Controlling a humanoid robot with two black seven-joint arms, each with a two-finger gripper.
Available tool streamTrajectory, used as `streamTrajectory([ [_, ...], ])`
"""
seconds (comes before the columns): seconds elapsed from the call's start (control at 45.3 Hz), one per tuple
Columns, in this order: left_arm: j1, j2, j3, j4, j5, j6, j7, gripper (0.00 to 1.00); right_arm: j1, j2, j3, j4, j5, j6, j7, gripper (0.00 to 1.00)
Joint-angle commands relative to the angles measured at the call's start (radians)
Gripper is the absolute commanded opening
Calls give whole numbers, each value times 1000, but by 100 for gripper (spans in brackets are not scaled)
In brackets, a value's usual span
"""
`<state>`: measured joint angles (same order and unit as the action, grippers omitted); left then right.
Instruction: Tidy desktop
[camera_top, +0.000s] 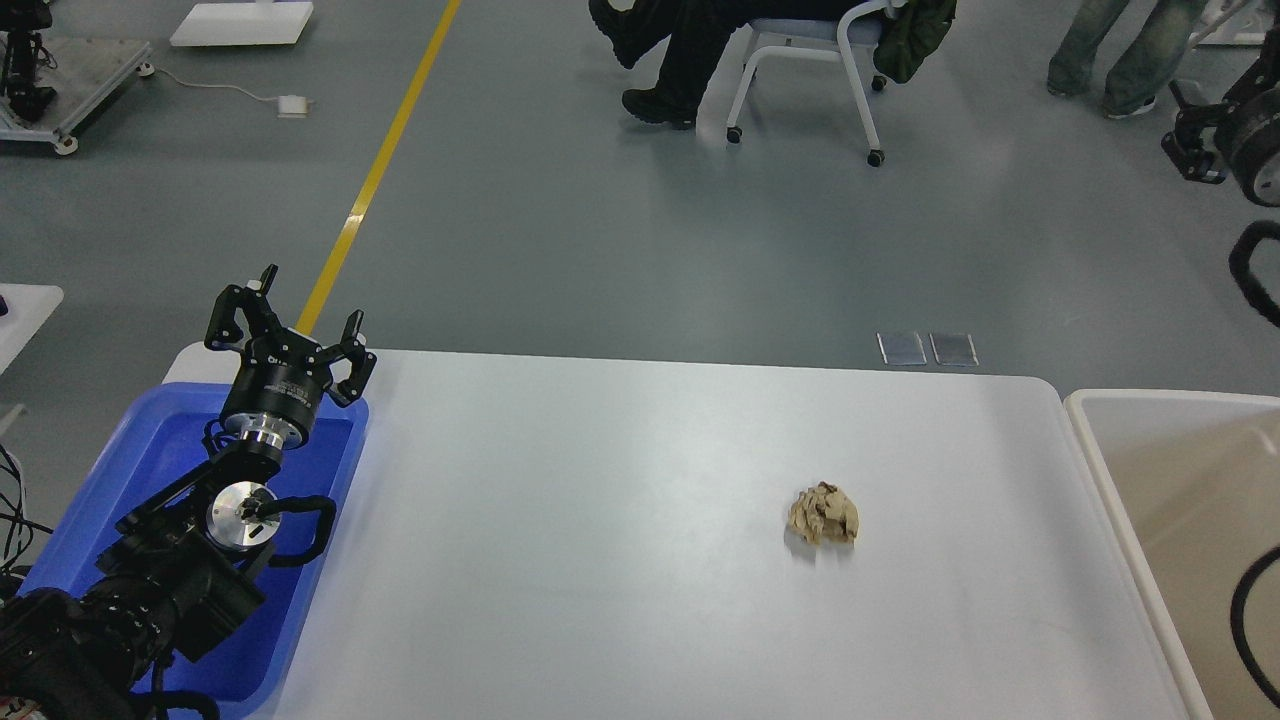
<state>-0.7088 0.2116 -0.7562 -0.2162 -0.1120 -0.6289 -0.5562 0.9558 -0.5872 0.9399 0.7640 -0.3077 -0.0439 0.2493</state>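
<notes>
The white desktop (600, 540) fills the lower part of the head view. A crumpled tan paper ball (823, 514) lies on it right of the middle. My left gripper (296, 312) is open and empty, held above the far end of the blue tray (160, 455), far left of the ball. My right gripper (1190, 135) shows at the upper right edge, high over the floor and well away from the desktop; its two fingers stand apart and hold nothing.
A cream-white bin with a tan inside (1180, 480) stands against the desktop's right end. A seated person on a wheeled chair (800, 50) and a standing person (1120, 50) are on the floor beyond. A yellow floor line (380, 170) runs at the back left.
</notes>
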Motion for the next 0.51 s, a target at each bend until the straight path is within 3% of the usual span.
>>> streamTrajectory([
  [0.0, 0, 0, 0, 0, 0, 0, 1, 100, -153, 111, 105, 83, -10, 32, 200, 100],
  [0.221, 0, 0, 0, 0, 0, 0, -1, 100, -331, 254, 105, 69, -11, 30, 215, 100],
  [0.485, 0, 0, 0, 0, 0, 0, 1, 100, -402, 291, 102, 58, -8, 30, 215, 100],
])
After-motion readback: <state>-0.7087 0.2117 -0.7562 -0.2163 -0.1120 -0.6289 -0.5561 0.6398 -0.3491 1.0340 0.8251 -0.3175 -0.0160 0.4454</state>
